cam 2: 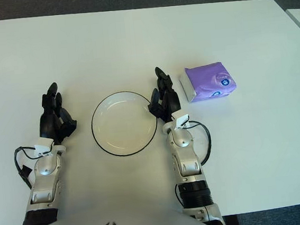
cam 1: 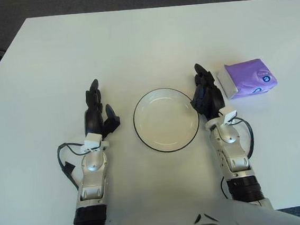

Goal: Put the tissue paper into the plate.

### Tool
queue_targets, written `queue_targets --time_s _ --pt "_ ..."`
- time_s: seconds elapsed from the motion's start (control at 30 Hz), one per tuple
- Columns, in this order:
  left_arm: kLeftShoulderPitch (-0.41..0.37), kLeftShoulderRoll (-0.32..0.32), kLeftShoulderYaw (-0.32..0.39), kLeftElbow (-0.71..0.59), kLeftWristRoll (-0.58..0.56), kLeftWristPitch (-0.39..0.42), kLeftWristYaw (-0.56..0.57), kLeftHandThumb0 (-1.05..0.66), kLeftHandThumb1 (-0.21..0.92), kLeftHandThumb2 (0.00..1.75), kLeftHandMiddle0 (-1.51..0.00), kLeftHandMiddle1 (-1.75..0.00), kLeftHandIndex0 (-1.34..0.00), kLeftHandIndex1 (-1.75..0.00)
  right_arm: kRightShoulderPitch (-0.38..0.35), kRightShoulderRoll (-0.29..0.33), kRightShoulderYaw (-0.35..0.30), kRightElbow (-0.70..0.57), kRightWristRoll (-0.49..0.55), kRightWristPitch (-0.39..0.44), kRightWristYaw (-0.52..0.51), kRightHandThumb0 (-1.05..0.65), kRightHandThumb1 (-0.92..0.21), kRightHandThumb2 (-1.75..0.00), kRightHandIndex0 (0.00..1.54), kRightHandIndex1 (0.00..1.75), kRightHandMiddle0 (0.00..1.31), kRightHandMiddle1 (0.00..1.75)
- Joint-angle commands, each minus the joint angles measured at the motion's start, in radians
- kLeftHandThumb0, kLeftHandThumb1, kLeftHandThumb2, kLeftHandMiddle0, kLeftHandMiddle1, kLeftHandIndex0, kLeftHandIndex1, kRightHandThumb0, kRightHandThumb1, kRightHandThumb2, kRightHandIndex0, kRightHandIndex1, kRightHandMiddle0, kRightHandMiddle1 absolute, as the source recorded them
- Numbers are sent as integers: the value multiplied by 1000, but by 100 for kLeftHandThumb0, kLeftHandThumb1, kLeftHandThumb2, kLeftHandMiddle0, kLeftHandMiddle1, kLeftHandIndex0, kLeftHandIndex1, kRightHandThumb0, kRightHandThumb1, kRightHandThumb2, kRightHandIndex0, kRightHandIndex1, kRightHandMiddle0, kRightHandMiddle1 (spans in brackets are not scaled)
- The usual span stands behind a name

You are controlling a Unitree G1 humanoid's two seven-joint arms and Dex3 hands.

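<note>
We have not yet grasped anything. The purple tissue pack (cam 1: 247, 80) lies toward the tabletop's (cam 1: 143, 38) right edge, just beside our right hand (cam 1: 206, 93), whose fingers are extended and hold nothing. The empty white plate (cam 1: 166, 120) sits between both hands, nearer the front edge. Our left hand (cam 1: 98, 111), fingers loosely apart, shows left of the plate. Next, we judge, the right hand must shift rightward and close around the pack.

The light over my table (cam 1: 143, 38) is bright, even and diffuse, seemingly from overhead. Shadows are faint and soft, hugging my left hand (cam 1: 97, 109), my right hand (cam 1: 206, 91) and the plate (cam 1: 166, 120) rim. The white tabletop shows no harsh glare. Everything looks sharp, near and far, without noticeable edge distortion.
</note>
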Motion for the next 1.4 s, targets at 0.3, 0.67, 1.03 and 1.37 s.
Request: queue_targets --time_s 0.3,0.67,1.03,1.37 --pt "57 -5 -8 47 4 44 -13 -82 92 103 -20 0 0 -33 76 -9 2 24 -11 115 -9 -79 -92 -100 21 0 0 33" --pt "60 -10 -12 47 10 42 -9 -81 92 103 -20 0 0 -34 88 -12 -1 1 2 123 5 -78 -92 -101 20 0 0 31" --pt "65 -22 -17 44 25 40 -1 -81 92 104 -19 0 0 -35 160 -37 9 -158 5 185 36 -78 -92 -102 20 0 0 32" --pt "62 -30 -21 44 28 49 0 -81 92 104 -20 0 0 -35 197 -80 -6 -498 6 384 55 -71 -92 -98 24 2 0 44"
